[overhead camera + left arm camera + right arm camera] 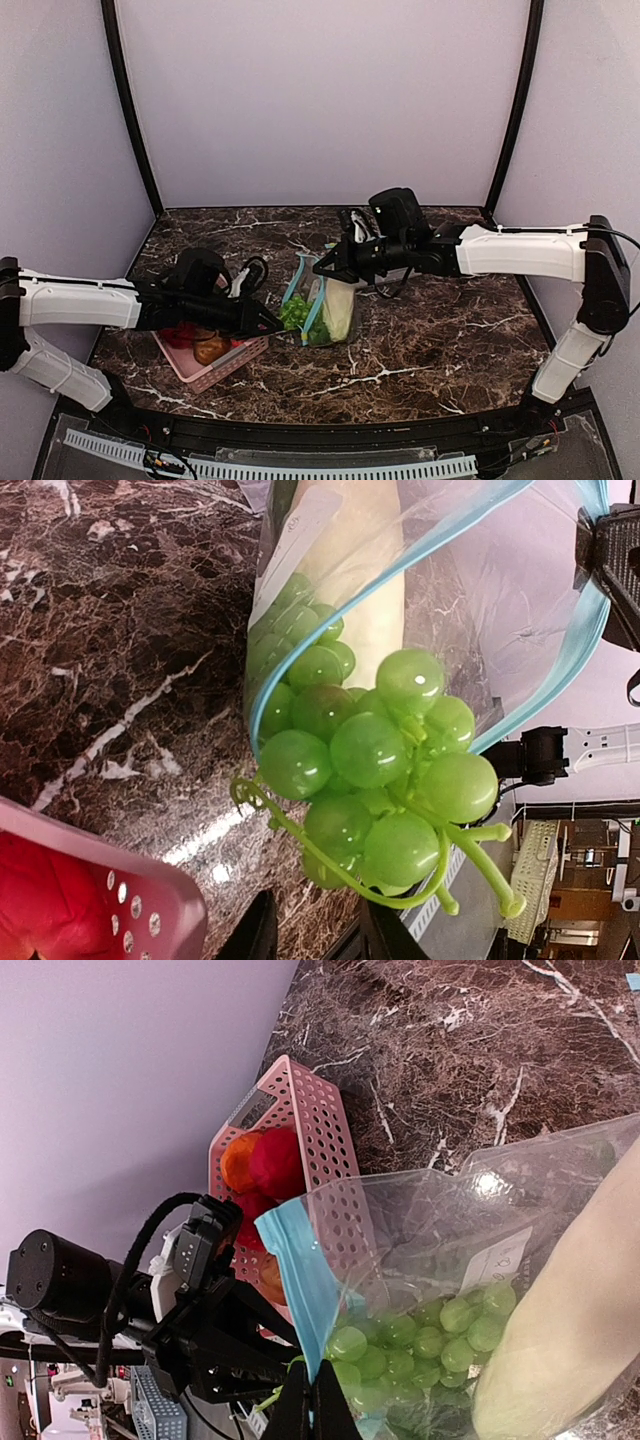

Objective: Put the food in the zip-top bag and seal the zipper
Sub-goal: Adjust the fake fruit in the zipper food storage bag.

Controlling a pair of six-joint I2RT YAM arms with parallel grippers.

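Plastic bag is limp and slippery, so my right gripper pinches its stiffer zipper; I cannot tell my left gripper's state.

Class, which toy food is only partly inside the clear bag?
The green grape bunch: it straddles the zipper, while the pale long piece lies inside and red pieces sit in the pink basket.

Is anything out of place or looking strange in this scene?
Yes. The green grape bunch sits only half inside the bag: several grapes and the stem hang outside the zipper, so it cannot seal yet.
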